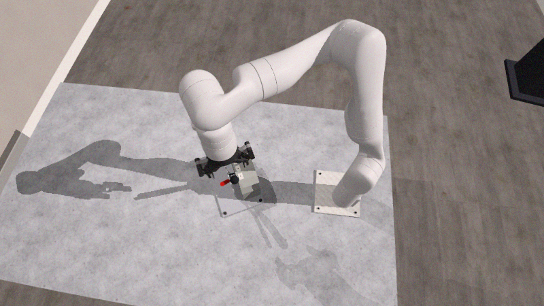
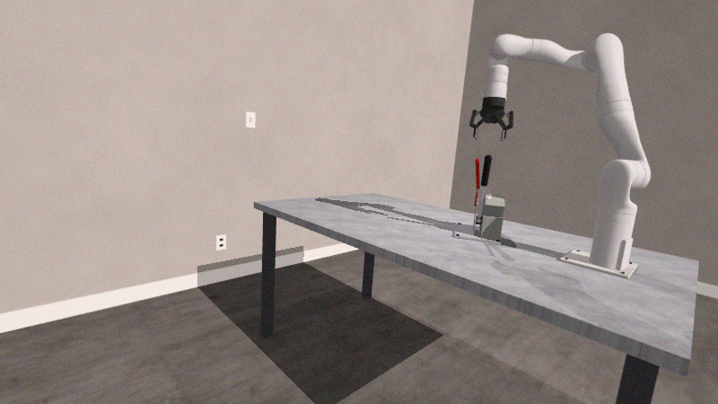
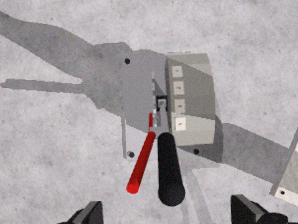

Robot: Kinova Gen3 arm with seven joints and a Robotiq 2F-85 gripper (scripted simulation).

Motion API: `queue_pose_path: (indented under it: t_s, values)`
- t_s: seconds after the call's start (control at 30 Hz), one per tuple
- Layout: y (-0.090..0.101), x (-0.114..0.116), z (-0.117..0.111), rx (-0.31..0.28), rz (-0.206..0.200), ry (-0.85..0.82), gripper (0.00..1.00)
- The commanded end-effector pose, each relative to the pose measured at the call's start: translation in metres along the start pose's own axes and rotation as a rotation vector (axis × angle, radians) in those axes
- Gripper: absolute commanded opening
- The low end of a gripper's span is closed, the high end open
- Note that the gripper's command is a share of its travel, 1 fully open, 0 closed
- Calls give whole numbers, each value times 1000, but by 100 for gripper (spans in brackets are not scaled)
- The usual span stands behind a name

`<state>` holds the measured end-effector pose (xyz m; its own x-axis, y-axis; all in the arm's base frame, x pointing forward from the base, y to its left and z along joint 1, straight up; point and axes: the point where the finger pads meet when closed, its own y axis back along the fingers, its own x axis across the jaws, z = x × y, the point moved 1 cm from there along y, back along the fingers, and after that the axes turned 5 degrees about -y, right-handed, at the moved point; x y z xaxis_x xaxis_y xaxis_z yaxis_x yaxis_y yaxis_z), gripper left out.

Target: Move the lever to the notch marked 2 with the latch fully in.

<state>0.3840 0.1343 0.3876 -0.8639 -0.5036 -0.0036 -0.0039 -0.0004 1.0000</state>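
Note:
A grey lever box stands on the table on a thin clear base. From it a lever rises with a black handle and a thin red bar beside it, a little apart from the handle. In the wrist view the black handle and red bar point toward me, and several small number plates run along the box top. My gripper hangs open and empty, clearly above the handle's top. In the overhead view it sits over the lever.
The arm's base plate is bolted to the table to the right of the box. The clear base sheet extends toward the front of the box. A dark object stands on the floor off the table.

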Motion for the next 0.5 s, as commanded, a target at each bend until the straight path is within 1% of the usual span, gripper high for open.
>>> queue_pose_path:
  t_s: [0.0,0.47]
  values:
    - [0,0,0,1,-1,0,99]
    - [-6,0,0,1,-1,0,99]
